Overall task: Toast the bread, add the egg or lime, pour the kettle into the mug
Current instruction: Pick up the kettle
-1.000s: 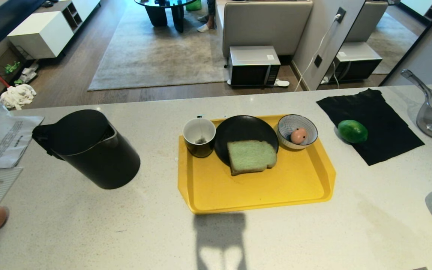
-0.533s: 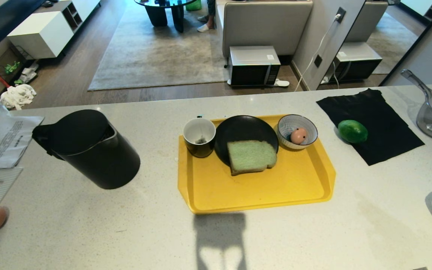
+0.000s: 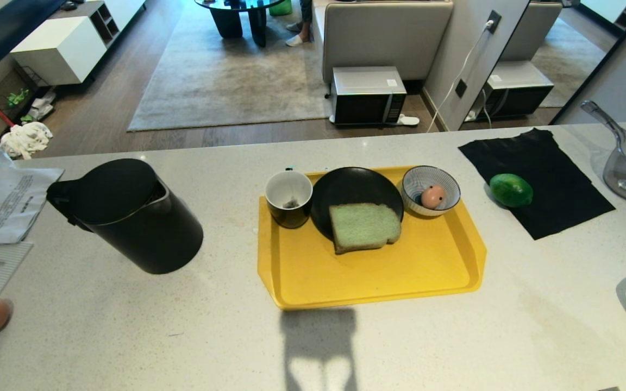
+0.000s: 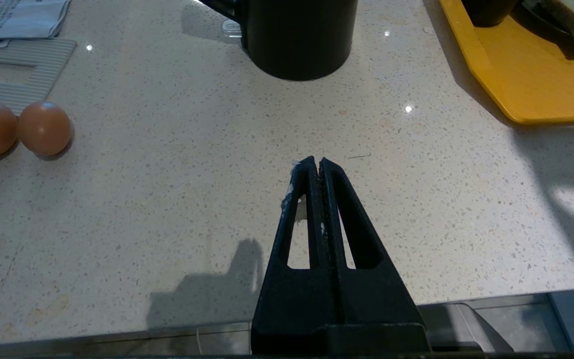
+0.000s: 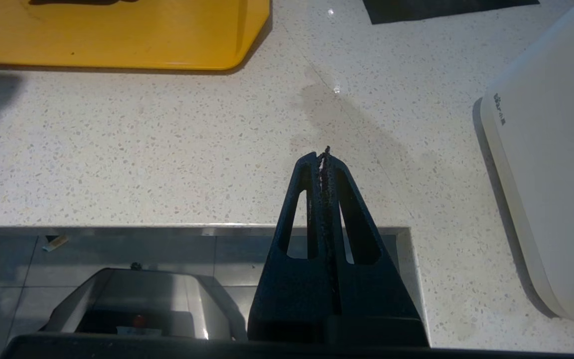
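1. The bread (image 3: 364, 227) lies on the yellow tray (image 3: 373, 277), half on the black plate (image 3: 348, 187): untoasted, so I judge toasting is the step in hand.
2. On the tray's far side stand the mug (image 3: 288, 198) and the striped bowl (image 3: 431, 190) holding the egg (image 3: 433, 196).
3. Off the tray, the lime (image 3: 511, 190) lies to its right and the kettle (image 3: 128, 214) to its left.
4. The left gripper (image 4: 316, 167) and right gripper (image 5: 323, 157) hang near the tray's near edge, fingers pressed together, empty.
5. Next: one opens and reaches for the bread.
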{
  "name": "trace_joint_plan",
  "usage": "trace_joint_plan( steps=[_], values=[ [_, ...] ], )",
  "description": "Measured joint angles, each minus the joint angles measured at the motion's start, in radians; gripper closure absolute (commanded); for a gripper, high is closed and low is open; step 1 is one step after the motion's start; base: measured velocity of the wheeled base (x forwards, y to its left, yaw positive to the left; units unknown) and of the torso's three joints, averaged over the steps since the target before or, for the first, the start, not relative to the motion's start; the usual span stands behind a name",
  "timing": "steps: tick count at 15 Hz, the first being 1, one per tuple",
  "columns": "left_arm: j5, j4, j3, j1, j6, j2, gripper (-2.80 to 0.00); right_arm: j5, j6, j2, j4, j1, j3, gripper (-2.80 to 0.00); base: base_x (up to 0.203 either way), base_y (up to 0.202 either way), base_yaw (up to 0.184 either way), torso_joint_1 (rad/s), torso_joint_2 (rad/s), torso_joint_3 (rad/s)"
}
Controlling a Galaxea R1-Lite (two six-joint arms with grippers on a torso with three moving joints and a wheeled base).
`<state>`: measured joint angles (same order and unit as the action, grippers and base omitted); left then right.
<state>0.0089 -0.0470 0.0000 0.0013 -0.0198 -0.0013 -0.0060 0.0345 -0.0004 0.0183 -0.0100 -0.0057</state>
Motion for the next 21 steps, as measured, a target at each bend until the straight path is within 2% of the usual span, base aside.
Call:
trace_joint_plan(
  steps=[5,13,21],
  values=[
    [0.0,0.0,0.0,0.0,-0.003,0.0,0.0,0.001,0.0,0.0,0.0,0.0,0.0,0.0,0.0,0.0,0.0,0.001,0.0,0.027],
    [0.0,0.0,0.0,0.0,-0.004,0.0,0.0,0.0,0.0,0.0,0.0,0.0,0.0,0.0,0.0,0.0,0.0,0.003,0.0,0.162],
    [0.0,0.0,0.0,0.0,-0.006,0.0,0.0,0.0,0.0,0.0,0.0,0.0,0.0,0.0,0.0,0.0,0.0,0.001,0.0,0.005]
  ],
)
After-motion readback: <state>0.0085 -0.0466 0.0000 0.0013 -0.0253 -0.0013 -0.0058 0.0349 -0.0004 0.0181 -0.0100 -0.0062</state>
